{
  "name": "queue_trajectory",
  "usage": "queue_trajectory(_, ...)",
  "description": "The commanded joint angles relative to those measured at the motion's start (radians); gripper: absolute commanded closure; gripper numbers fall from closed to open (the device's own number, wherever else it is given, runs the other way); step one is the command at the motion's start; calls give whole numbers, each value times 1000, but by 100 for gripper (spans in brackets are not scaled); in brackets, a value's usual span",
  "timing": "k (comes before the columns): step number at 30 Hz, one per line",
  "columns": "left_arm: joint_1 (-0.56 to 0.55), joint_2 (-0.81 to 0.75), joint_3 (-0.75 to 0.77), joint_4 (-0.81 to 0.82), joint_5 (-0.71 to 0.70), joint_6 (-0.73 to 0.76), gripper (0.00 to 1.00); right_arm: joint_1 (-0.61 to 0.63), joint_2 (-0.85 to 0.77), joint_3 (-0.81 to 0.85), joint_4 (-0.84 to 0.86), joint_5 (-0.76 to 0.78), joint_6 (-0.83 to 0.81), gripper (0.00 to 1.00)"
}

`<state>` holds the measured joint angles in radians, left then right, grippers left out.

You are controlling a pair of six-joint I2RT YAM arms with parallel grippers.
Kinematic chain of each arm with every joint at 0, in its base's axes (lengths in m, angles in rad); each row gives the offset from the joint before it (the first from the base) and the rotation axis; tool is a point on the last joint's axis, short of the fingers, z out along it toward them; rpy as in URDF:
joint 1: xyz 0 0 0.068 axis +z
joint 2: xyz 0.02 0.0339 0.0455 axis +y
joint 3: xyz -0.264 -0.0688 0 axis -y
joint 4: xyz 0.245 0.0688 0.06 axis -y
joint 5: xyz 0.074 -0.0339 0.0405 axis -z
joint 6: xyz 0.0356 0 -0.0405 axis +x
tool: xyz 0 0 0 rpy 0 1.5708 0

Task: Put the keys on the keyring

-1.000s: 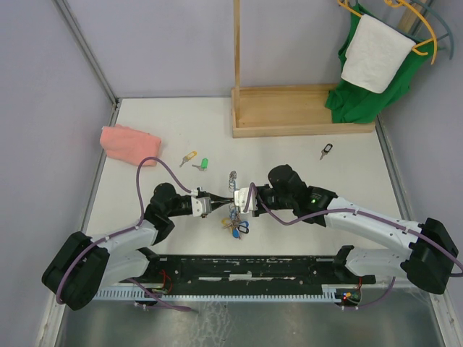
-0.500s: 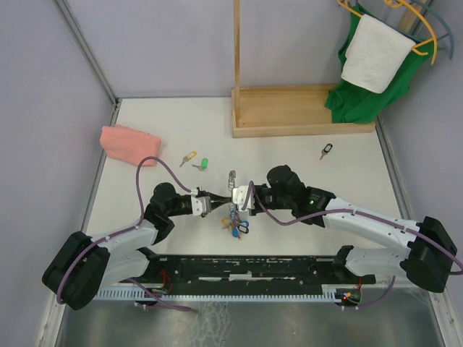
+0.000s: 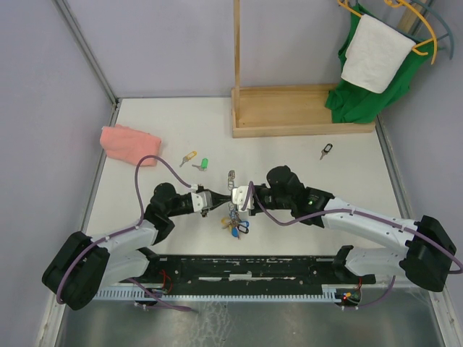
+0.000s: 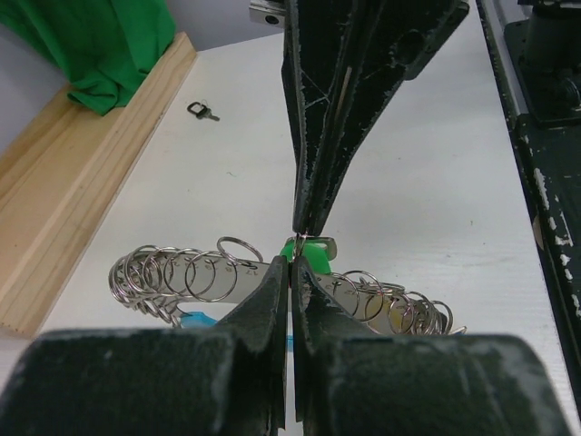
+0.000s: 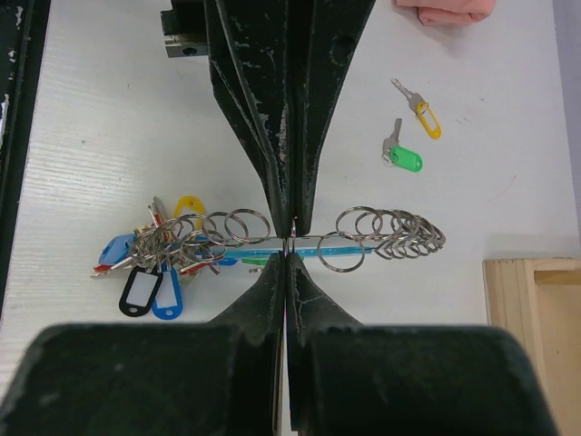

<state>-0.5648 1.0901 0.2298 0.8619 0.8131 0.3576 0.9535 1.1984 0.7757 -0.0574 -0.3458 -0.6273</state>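
Between left gripper (image 3: 210, 204) and right gripper (image 3: 235, 196), tip to tip, the keyring (image 5: 231, 225).

Keyring (image 5: 363, 247): flat silvery strip, strung with many small split rings. A cluster of keys with black, blue and yellow tags (image 5: 150, 272) hangs at its near end. It is pinched mid-length between the closed tips of the left gripper (image 4: 290, 272) and the right gripper (image 5: 287, 259).

Loose on the table:
- yellow key (image 3: 189, 156) and green key (image 3: 202, 164), just beside each other, beyond the keyring to its left
- black key (image 3: 327, 151), well apart, far right
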Motion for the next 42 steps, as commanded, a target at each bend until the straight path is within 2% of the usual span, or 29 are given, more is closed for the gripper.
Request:
queue_trajectory(1, -3, -36, 33, 114, -107, -160, 97, 14, -27, -11, 56, -16, -45, 99)
queue_trajectory(9, -3, -73, 3, 238, -213, -376, 97, 18, -27, -40, 65, 34, -89, 99)
queue_trajectory(18, -6, -5, -22, 413, -164, -481, 97, 18, -16, -81, 178, 90, -45, 99)
queue_trajectory(27, -11, 9, -24, 432, -154, -484, 97, 18, -16, -112, 257, 120, -2, 86)
queue_trajectory(30, -12, 13, -23, 433, -151, -486, 97, 18, -13, -119, 281, 128, 6, 76)
queue_trajectory(37, -14, 23, -24, 431, -152, -480, 97, 18, -36, -132, 309, 136, 28, 62)
queue_trajectory(42, -15, 34, -23, 433, -157, -480, 97, 17, -89, -139, 275, 139, 74, 60)
